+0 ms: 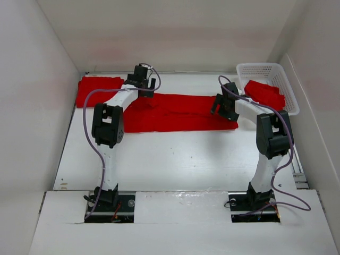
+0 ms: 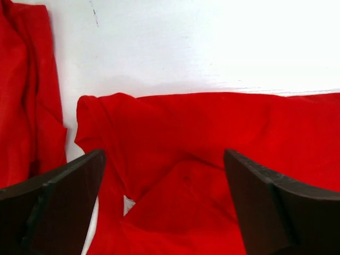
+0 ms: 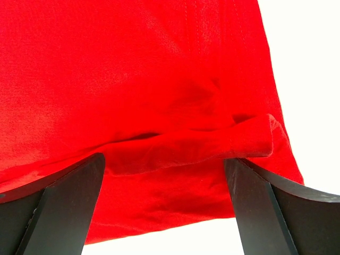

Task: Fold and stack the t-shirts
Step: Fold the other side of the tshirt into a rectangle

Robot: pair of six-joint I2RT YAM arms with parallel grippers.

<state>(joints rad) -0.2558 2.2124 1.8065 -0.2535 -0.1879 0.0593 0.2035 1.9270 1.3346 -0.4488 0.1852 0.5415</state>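
A red t-shirt (image 1: pixel 178 112) lies spread across the back middle of the table. My left gripper (image 1: pixel 142 91) is open above its left end, where the cloth (image 2: pixel 186 138) is folded and creased between the fingers (image 2: pixel 69 196). My right gripper (image 1: pixel 217 106) is open above its right end, over a rolled fold (image 3: pixel 202 143) near the shirt's edge. A second red t-shirt (image 1: pixel 98 89) lies folded at the back left and shows at the left in the left wrist view (image 2: pixel 26 90). A third red t-shirt (image 1: pixel 264 94) lies in the basket.
A white mesh basket (image 1: pixel 268 70) stands at the back right corner. White walls close the table in at the left, back and right. The bare white tabletop (image 1: pixel 180 159) lies between the shirt and the arm bases.
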